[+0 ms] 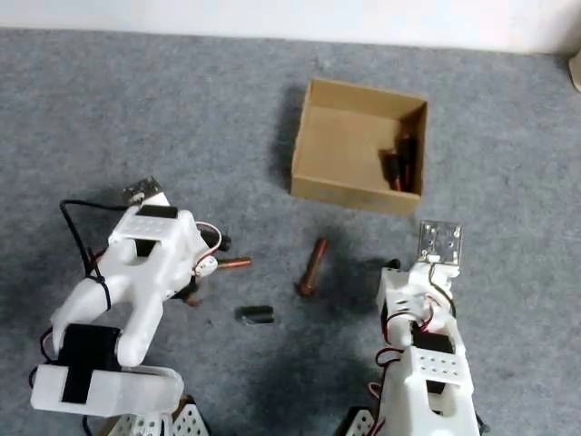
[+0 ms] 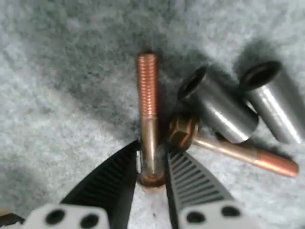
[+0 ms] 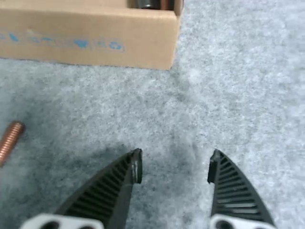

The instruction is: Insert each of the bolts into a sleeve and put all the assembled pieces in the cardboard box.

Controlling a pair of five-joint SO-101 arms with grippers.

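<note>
Copper bolt (image 2: 148,119) clamped near its head by the left end effector (image 2: 152,164), at the left of the desk (image 1: 136,109).
Stiff, smooth, likely slippery; a sleeve (image 2: 218,112) lies just beside. The right end effector (image 3: 174,168) hangs open.

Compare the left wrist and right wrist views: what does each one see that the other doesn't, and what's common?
Left wrist: the left gripper shut on the held bolt. Beside it lie a second bolt, a grey sleeve and a second sleeve.
Right wrist: the right gripper open with nothing between its fingers, the cardboard box ahead, and the threaded end of a loose bolt.
Both: the grey carpet underneath, and black ribbed fingers at the frame's foot.
</note>
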